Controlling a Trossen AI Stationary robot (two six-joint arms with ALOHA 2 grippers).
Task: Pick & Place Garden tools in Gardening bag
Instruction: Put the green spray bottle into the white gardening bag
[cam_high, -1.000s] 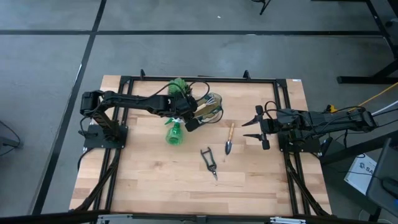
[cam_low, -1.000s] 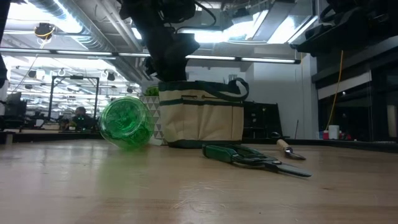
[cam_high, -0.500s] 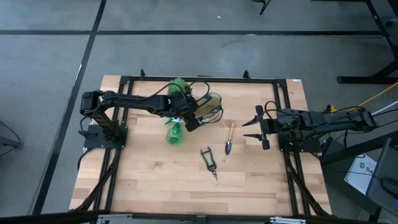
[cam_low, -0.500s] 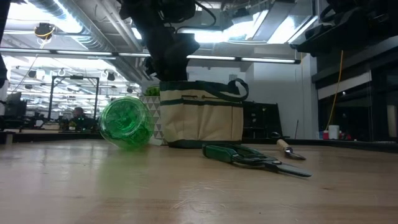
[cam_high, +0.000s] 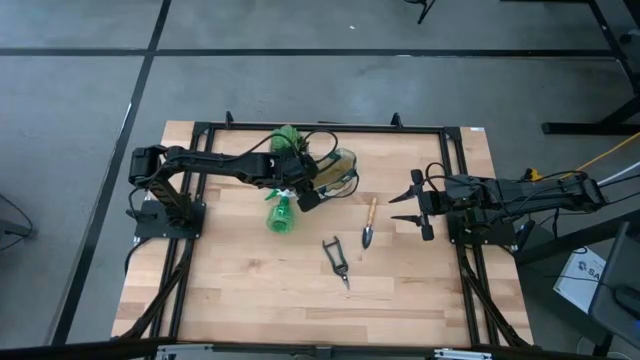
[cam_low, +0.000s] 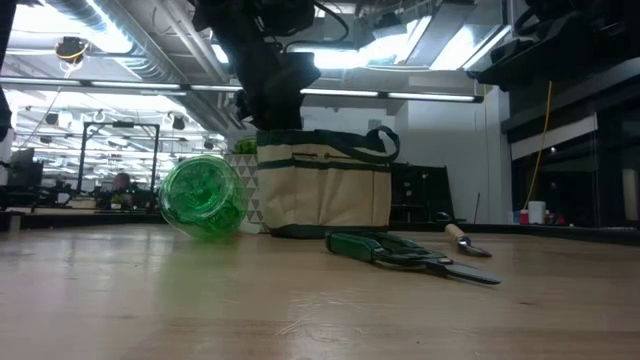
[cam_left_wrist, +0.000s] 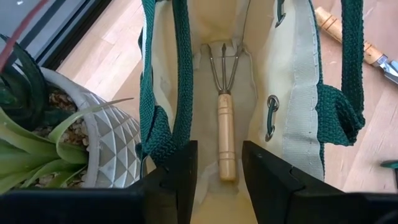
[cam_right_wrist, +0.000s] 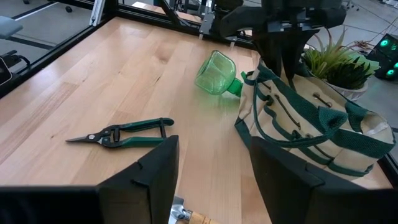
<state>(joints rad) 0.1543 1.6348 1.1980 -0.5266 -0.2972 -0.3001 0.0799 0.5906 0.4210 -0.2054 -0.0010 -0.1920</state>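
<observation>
High view: my left pincer (cam_high: 308, 186) hangs over the gardening bag (cam_high: 335, 172). On the desk (cam_high: 230, 285), the spray bottle (cam_high: 279, 212) lies just beside the bag, the pruning shears (cam_high: 336, 262) and trowel (cam_high: 369, 224) nearer the waiting right pincer (cam_high: 412, 207), which sits well apart from the bag with its fingers spread.

Low view: bottle, shears and trowel all lie flat beside the upright bag.

Left wrist view: my fingers are parted and empty, and the hand rake (cam_left_wrist: 224, 124) lies loose on the bag's floor, tines away from me. The potted plant (cam_left_wrist: 56, 134) stands against the bag.

Right wrist view: fingers wide, shears in front, bag beyond.

I judge the rake's drop done; next I'd lift clear of the bag and go for the bottle.
</observation>
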